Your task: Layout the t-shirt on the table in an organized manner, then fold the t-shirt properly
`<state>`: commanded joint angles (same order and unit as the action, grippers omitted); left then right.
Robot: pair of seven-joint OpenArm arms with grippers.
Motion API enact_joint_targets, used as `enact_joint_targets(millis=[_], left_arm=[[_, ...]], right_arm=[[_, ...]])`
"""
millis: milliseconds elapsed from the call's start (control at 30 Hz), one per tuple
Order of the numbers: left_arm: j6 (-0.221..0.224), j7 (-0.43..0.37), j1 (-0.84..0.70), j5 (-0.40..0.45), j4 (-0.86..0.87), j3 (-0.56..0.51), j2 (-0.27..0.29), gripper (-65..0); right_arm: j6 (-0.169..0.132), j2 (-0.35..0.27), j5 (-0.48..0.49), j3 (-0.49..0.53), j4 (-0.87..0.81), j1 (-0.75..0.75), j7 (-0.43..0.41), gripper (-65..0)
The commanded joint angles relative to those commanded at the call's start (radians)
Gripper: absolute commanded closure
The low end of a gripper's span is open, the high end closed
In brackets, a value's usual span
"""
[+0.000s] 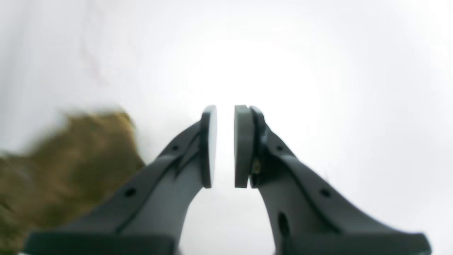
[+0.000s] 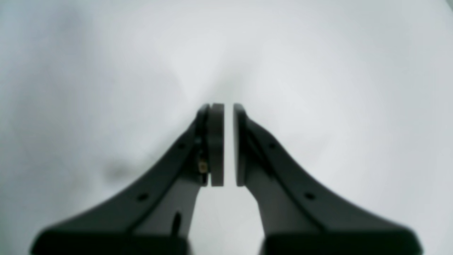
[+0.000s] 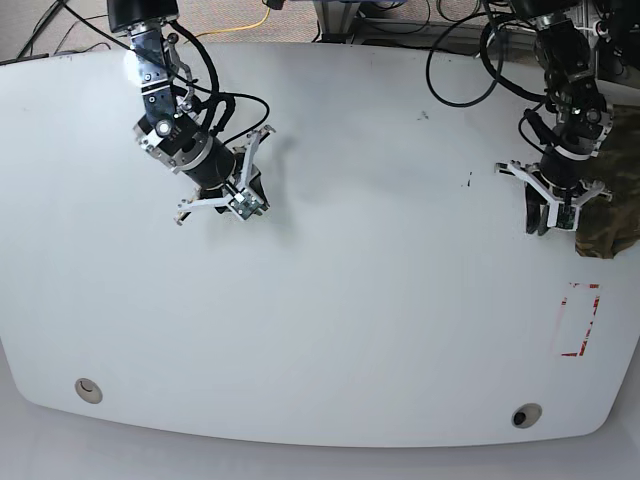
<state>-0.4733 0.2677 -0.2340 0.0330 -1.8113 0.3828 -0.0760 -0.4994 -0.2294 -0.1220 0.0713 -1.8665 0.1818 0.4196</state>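
Observation:
The camouflage t-shirt (image 3: 614,214) lies bunched at the table's far right edge, partly cut off by the frame. In the left wrist view it (image 1: 70,159) is a blurred olive-brown heap at the lower left. My left gripper (image 3: 549,220) hovers just left of the shirt, not touching it; its pads (image 1: 225,109) stand a narrow slit apart with nothing between them. My right gripper (image 3: 243,203) is over bare white table (image 3: 350,300) at the upper left, far from the shirt; its pads (image 2: 228,106) are nearly together and empty.
A red tape rectangle (image 3: 578,320) is marked on the table below the shirt. Two grommet holes sit near the front edge, one left (image 3: 88,389) and one right (image 3: 524,414). Black cables (image 3: 470,60) hang at the back behind the arms.

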Motion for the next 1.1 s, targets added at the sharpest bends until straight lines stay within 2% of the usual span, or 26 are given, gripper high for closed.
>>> enact_joint_targets(millis=[100, 167, 433, 533, 767, 933, 1100], left_arm=[[0.002, -0.087, -0.031, 0.035, -0.020, -0.044, 0.028, -7.2], [0.002, -0.117, -0.066, 0.046, -0.028, -0.072, 0.037, -7.1], [0.003, -0.132, -0.152, 0.046, -0.044, -0.157, 0.032, -6.9], [0.003, -0.130, -0.186, 0.048, -0.064, -0.163, 0.032, -6.9], [0.003, -0.127, -0.371, 0.049, -0.147, -0.157, 0.032, -7.2], [0.003, -0.127, -0.505, 0.049, -0.169, -0.157, 0.032, -7.2], [0.003, -0.129, -0.618, 0.048, -0.173, -0.155, 0.035, -6.9]], right_arm=[[0.002, 0.044, -0.014, -0.072, -0.002, 0.032, -0.081, -3.5], [0.002, 0.049, -0.014, -0.127, -0.002, 0.064, -0.121, -3.5], [0.008, 0.052, -0.008, -0.253, -0.003, 0.229, -0.215, -3.5], [0.009, 0.052, 0.040, -0.296, -0.017, 0.311, -0.245, -3.5], [0.002, 0.043, 0.193, -0.425, -0.084, 0.528, -0.247, -3.5], [0.000, 0.009, 0.253, -0.443, -0.104, 0.663, -0.249, -3.5], [0.000, 0.006, 0.307, -0.445, -0.104, 0.769, -0.250, -3.5]])
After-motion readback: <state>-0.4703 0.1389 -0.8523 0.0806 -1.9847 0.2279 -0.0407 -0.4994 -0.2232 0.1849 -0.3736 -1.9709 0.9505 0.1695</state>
